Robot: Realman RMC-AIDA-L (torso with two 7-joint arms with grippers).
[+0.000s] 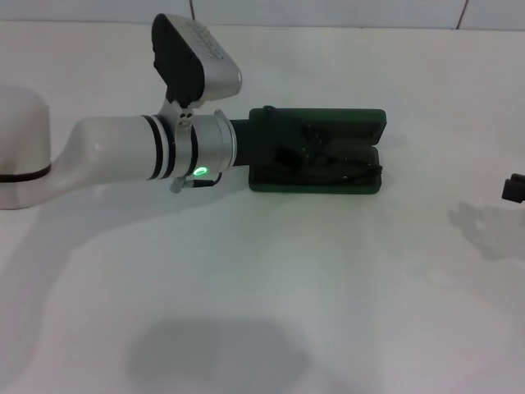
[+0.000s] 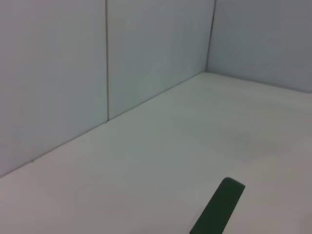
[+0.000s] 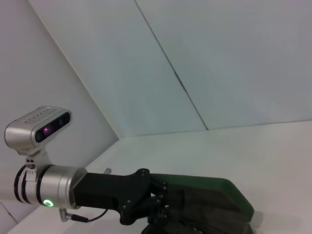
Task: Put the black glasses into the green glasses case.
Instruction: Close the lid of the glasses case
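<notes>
The green glasses case (image 1: 353, 125) lies open at the middle of the white table, its lid raised at the far side and its tray toward me. The black glasses (image 1: 354, 170) are held over the tray, partly hidden by my left gripper. My left gripper (image 1: 316, 156) reaches in from the left and hovers low over the tray, holding the glasses. The right wrist view shows the left gripper (image 3: 161, 209) over the case (image 3: 222, 192). The left wrist view shows only an edge of the case (image 2: 219, 207). My right gripper (image 1: 513, 189) is parked at the right edge.
The white table (image 1: 271, 287) is backed by a pale panelled wall (image 1: 328, 10). My left arm (image 1: 123, 152) spans the left half of the table at the case's height. The left wrist camera (image 1: 193, 57) sticks up above the arm.
</notes>
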